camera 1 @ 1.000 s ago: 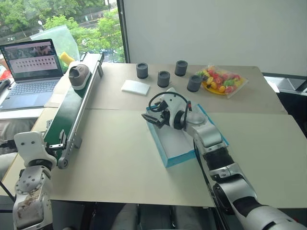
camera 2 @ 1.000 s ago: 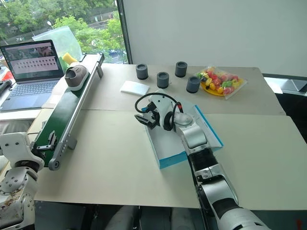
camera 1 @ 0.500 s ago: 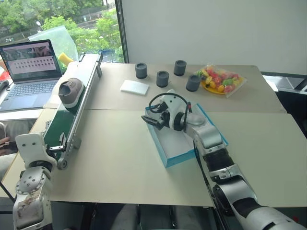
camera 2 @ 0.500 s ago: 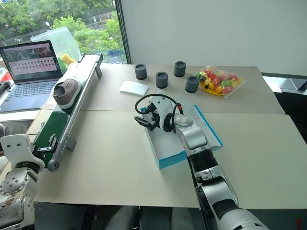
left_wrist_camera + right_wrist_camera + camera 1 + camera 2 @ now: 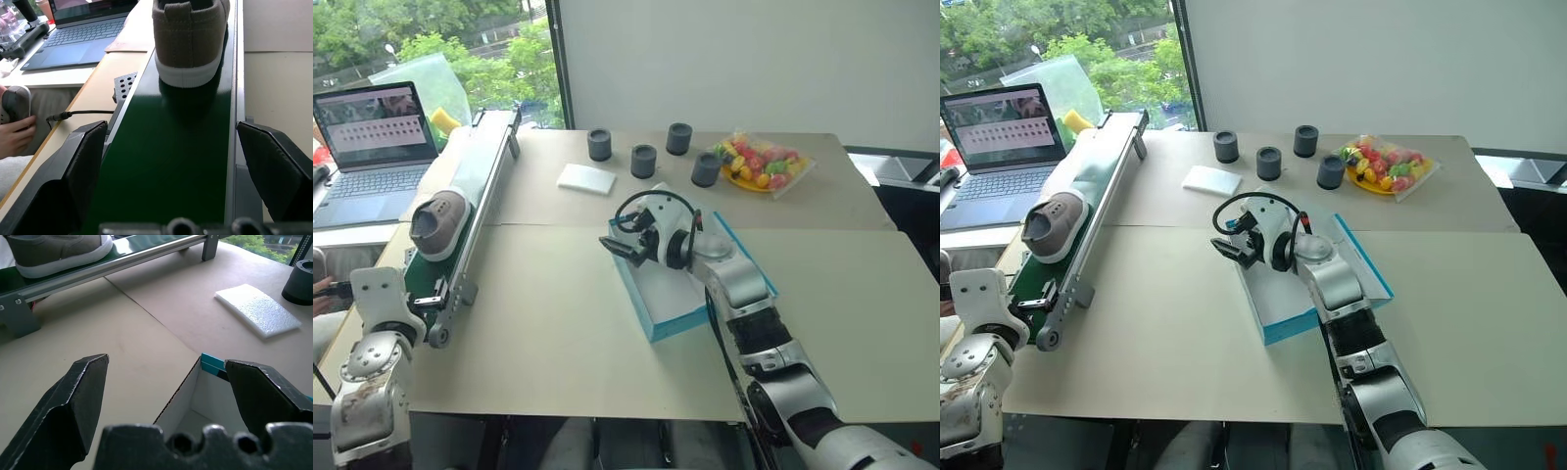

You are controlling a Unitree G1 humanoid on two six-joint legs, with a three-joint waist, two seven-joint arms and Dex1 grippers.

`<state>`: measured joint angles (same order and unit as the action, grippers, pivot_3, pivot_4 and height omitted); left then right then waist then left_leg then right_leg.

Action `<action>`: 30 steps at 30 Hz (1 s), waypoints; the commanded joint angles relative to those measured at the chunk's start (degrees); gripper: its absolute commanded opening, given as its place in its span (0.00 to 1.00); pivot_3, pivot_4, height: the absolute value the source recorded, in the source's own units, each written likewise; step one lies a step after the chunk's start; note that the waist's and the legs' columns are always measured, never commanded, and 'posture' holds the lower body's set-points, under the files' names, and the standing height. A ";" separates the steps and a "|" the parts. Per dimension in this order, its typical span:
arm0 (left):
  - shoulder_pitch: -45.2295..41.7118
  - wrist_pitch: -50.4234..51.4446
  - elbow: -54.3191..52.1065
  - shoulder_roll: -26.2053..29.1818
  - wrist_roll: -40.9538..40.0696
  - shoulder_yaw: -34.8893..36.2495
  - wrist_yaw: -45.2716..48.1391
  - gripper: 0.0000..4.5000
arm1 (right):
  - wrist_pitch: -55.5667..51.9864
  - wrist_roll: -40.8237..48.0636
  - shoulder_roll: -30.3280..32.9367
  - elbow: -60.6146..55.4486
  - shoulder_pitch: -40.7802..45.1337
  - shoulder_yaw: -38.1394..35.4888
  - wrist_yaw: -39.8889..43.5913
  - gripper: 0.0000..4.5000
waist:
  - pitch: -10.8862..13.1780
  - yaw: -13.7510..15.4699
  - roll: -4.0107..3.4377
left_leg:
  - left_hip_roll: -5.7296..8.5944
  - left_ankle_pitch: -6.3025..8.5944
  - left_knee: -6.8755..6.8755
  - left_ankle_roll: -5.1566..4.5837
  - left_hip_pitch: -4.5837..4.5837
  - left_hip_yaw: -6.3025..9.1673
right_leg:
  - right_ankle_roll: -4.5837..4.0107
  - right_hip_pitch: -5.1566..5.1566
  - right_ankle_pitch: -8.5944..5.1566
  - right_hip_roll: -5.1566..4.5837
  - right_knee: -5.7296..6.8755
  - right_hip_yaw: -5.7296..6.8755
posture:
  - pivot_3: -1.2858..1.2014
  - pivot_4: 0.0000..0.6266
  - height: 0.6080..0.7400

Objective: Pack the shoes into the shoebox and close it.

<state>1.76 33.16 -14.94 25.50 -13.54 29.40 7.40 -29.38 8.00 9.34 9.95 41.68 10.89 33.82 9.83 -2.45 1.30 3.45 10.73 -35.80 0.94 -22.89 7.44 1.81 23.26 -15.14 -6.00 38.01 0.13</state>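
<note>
Now shoe (image 5: 435, 223) on conveyor (image 5: 475, 206), shoebox (image 5: 668, 294) open

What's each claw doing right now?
Left claw: open, empty, at the end of the conveyor near the shoe.
Right claw: open, empty, over the shoebox.

Shoe (image 5: 188, 36) toe cut off; shoebox (image 5: 658, 294) partly behind right arm

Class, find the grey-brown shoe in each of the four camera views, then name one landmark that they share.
Left eye: shoe on the belt, far left.
Right eye: shoe, far left.
Left wrist: heel ahead, top centre.
Right wrist: upper-left corner.
Shared landmark: green conveyor belt.
</note>
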 commanded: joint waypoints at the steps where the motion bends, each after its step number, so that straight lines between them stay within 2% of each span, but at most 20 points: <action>1: -0.63 -0.09 -0.23 0.58 -0.01 0.36 0.10 1.00 | -0.35 0.40 -0.08 -3.16 -0.23 -0.66 -0.63 0.99 | 0.00 0.03 0.00 | -0.01 0.00 0.00 0.00 -0.01 -0.02 | 0.00 0.02 0.00 0.01 0.00 -0.02 | 0.52 0.24 1.00; 8: -2.08 1.97 2.73 -2.63 -3.19 3.53 -2.19 1.00 | -1.08 0.70 0.25 -4.12 -0.39 -1.20 -1.03 0.99 | -0.01 0.02 0.01 | -0.13 0.01 -0.01 0.00 0.03 -0.10 | -0.03 0.04 0.04 0.13 0.00 -0.14 | 0.52 0.24 1.00; 14: -2.65 2.52 1.39 -3.66 -4.73 3.54 -2.76 1.00 | -1.40 1.09 0.41 -4.51 -0.19 -1.77 -1.25 0.99 | -0.01 0.09 0.02 | -0.23 0.05 -0.01 0.02 0.10 -0.21 | -0.05 0.04 0.07 0.24 0.01 -0.33 | 0.52 0.24 1.00; 15: -2.70 2.49 1.02 -3.59 -4.94 3.44 -2.61 0.89 | -1.38 1.11 0.42 -4.44 -0.07 -1.84 -1.32 1.00 | -0.01 0.10 0.02 | -0.24 0.06 -0.01 0.02 0.11 -0.23 | -0.05 0.04 0.07 0.25 0.01 -0.34 | 0.52 0.24 1.00; 16: -2.72 2.62 0.67 -3.49 -5.08 3.34 -2.62 0.86 | -1.37 1.12 0.43 -4.39 0.02 -1.88 -1.38 1.00 | -0.01 0.10 0.02 | -0.25 0.06 -0.01 0.02 0.11 -0.26 | -0.05 0.04 0.09 0.28 0.00 -0.35 | 0.52 0.24 1.00; 19: -3.82 2.81 -0.87 -3.72 -5.87 3.58 -3.53 0.66 | -1.32 1.14 0.37 -4.18 0.31 -1.97 -1.45 1.00 | -0.01 0.20 0.02 | -0.27 0.06 -0.01 0.03 0.13 -0.31 | -0.08 0.04 0.11 0.34 0.00 -0.38 | 0.52 0.24 1.00; 23: -7.03 0.43 -4.44 -5.73 -6.11 3.91 -6.65 0.66 | -1.17 1.03 0.27 -3.73 0.66 -2.01 -1.56 1.00 | -0.01 0.38 0.09 | -0.27 0.06 -0.03 0.03 0.11 -0.39 | -0.08 0.04 0.13 0.35 -0.03 -0.39 | 0.52 0.24 1.00; 26: -8.12 -2.44 -8.24 -6.88 -3.20 0.16 -7.98 0.66 | -1.09 1.03 0.11 -3.23 0.98 -2.19 -1.75 1.00 | -0.03 0.40 0.22 | -0.29 0.07 -0.04 0.05 0.04 -0.40 | -0.07 0.10 0.15 0.36 -0.06 -0.40 | 0.52 0.24 1.00; 30: -9.65 -4.90 -14.31 -10.19 0.40 -10.37 -8.89 0.66 | -5.14 4.26 -2.41 -1.47 2.47 -5.98 -4.09 1.00 | -0.03 0.45 0.22 | -0.28 0.12 -0.04 0.09 0.04 -0.57 | -0.09 0.14 0.15 0.41 -0.05 -0.54 | 0.52 0.24 1.00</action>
<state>-6.65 30.34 -24.23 16.26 -14.79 24.29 -1.40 -31.94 9.18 8.33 9.06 41.91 8.07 31.27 9.81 -1.99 1.52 3.16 10.86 -35.84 1.03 -22.85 6.82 1.72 23.41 -14.98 -5.57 37.96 -0.46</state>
